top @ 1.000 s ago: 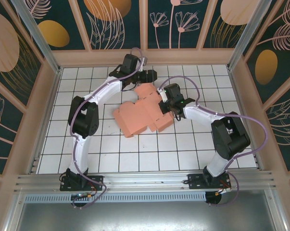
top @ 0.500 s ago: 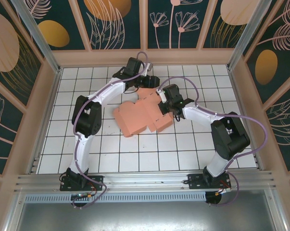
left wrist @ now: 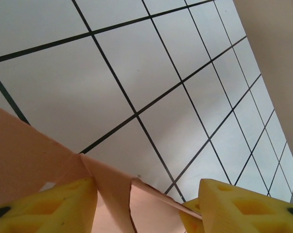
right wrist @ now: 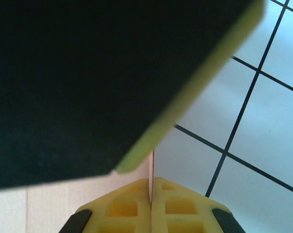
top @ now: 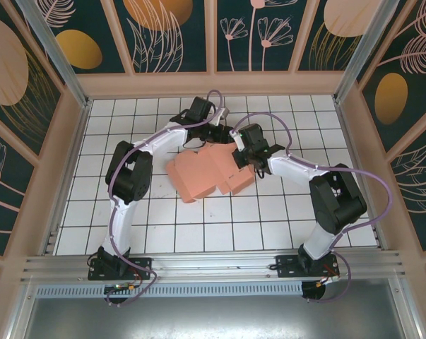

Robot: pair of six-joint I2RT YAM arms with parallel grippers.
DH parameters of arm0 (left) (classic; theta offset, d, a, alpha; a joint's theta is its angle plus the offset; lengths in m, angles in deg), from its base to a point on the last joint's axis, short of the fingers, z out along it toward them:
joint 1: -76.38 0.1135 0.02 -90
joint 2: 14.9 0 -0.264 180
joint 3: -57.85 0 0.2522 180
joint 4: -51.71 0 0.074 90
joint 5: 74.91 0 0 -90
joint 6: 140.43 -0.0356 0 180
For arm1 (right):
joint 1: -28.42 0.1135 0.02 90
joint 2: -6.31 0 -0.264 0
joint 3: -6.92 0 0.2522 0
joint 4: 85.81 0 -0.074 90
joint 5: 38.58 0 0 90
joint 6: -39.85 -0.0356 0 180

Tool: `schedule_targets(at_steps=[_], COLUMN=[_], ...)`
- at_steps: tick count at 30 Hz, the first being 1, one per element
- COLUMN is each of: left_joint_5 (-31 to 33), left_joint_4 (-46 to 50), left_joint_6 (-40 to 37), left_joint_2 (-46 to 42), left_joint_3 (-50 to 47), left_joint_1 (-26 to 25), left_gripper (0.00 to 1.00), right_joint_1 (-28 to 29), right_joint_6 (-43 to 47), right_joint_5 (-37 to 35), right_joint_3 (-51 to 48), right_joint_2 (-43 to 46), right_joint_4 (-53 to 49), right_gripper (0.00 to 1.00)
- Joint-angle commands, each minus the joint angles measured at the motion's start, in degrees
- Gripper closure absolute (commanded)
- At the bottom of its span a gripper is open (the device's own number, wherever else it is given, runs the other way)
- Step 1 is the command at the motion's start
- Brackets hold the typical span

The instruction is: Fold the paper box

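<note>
On the table, top view: box (top: 202, 173) lies mid-table (top: 128, 205) toward the far side, salmon-pink, part-folded, with panels and flaps spread low (not a closed shape).
Left gripper, top view: left gripper (top: 214, 135) sits at the box's far edge, its arm curving in from the left.
Right gripper, top view: right gripper (top: 239, 159) is at the box's right edge, just beside the left one.
Box, left wrist view: box (left wrist: 25, 155) rises from the lower left, a torn-looking flap edge running across to the right-hand pad.
Left gripper, left wrist view: left gripper (left wrist: 144, 208) is released, its yellow fingers (left wrist: 49, 204) standing apart with the flap between them; white tiles of the table (left wrist: 136, 58) lie beyond.
Right gripper, right wrist view: right gripper (right wrist: 151, 187) is clenched on a thin sheet of the box (right wrist: 39, 199), seen edge-on between the pads.
Foreground, right wrist view: dark shape (right wrist: 88, 73) with a pale rim, blurred (cannot tell what it is), hangs over the table (right wrist: 263, 121).
</note>
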Motion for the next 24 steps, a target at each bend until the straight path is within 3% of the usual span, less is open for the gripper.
schedule_targets(at_steps=[1, 5, 16, 21, 24], left_joint_5=[-3.33, -3.18, -2.36, -2.41, -1.86], left_joint_4=[-2.52, -3.42, -3.44, -3.88, -4.36], left_joint_6=[1.3, 3.24, 5.54, 5.58, 5.23], left_joint_2=[-2.0, -1.35, -0.75, -0.9, -1.63], left_joint_3=[1.01, 1.3, 1.05, 0.82, 0.29], left_joint_1=[-0.53, -0.72, -0.71, -0.75, -0.72], left_gripper=[0.45, 0.49, 0.79, 0.66, 0.51], right_joint_1=[0.74, 0.88, 1.28, 1.29, 1.28], right_joint_6=[-0.11, 0.06, 0.45, 0.5, 0.64], right_joint_5=[0.88, 0.89, -1.66, -1.75, -2.01], right_joint_3=[1.33, 1.65, 1.61, 1.96, 1.88], right_joint_2=[-1.53, -1.94, -1.97, -1.91, -1.78], right_joint_4=[0.39, 0.19, -0.3, -0.39, -0.27], right_gripper=[1.0, 1.0, 1.0, 1.0, 1.0])
